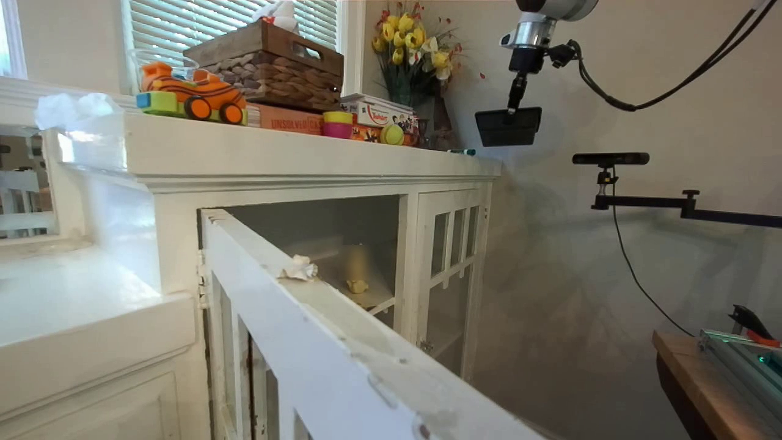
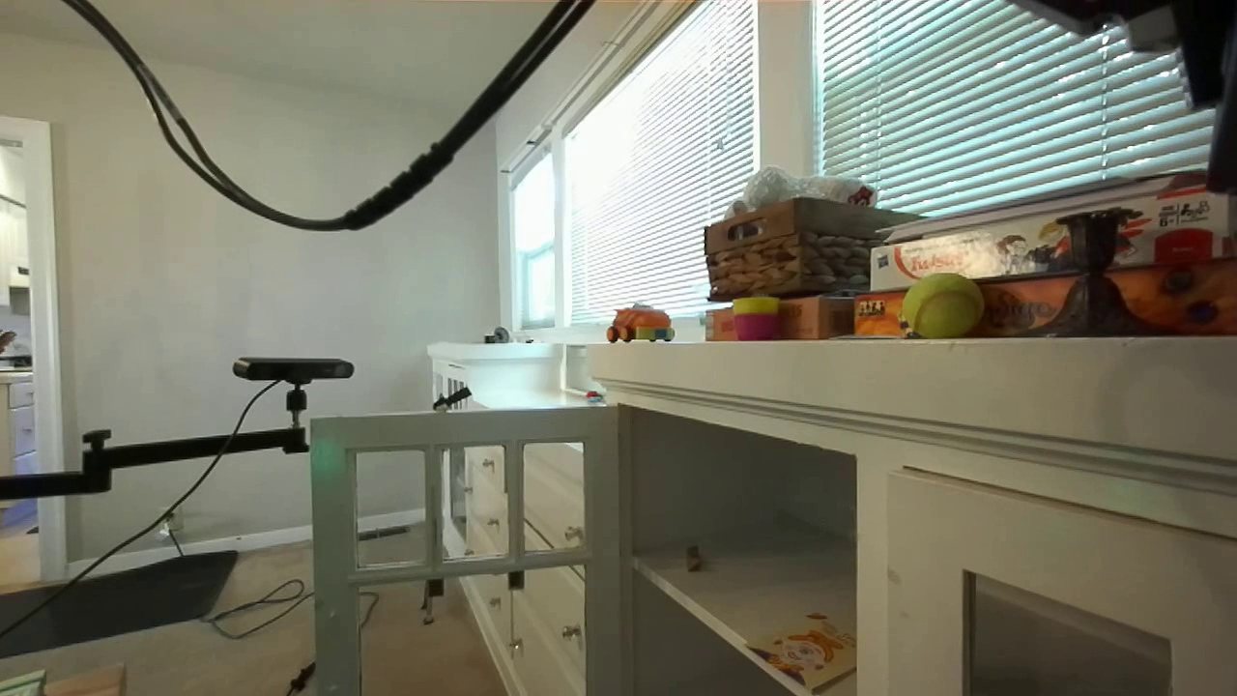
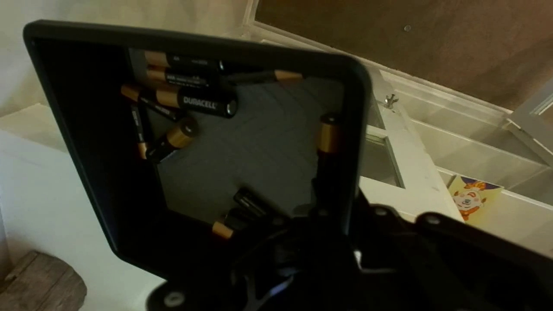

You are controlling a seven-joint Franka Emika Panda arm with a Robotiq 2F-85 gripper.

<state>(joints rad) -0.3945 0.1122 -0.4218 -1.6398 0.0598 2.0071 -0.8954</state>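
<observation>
My gripper (image 1: 512,110) is shut on one wall of a black tray (image 1: 508,129), gripping it at the rim from above. The tray hangs in the air, higher than the cabinet top in the exterior view. Looking into the tray (image 3: 194,43) in the wrist view, I see several black and copper batteries on its grey floor, among them a large Duracell battery (image 3: 198,101). One battery (image 3: 329,136) stands against the wall that my gripper (image 3: 335,194) pinches. The dark fingers hide part of the tray's near corner. At the upper right of an exterior view only a dark piece of the arm (image 2: 1198,58) shows.
Below is a white cabinet (image 1: 317,156) with its paned door (image 1: 342,324) swung wide. An orange toy (image 1: 195,95), wicker basket (image 1: 287,70), flowers (image 1: 409,43), boxes and a tennis ball (image 2: 943,305) crowd its top. A card (image 2: 807,650) lies on the inner shelf.
</observation>
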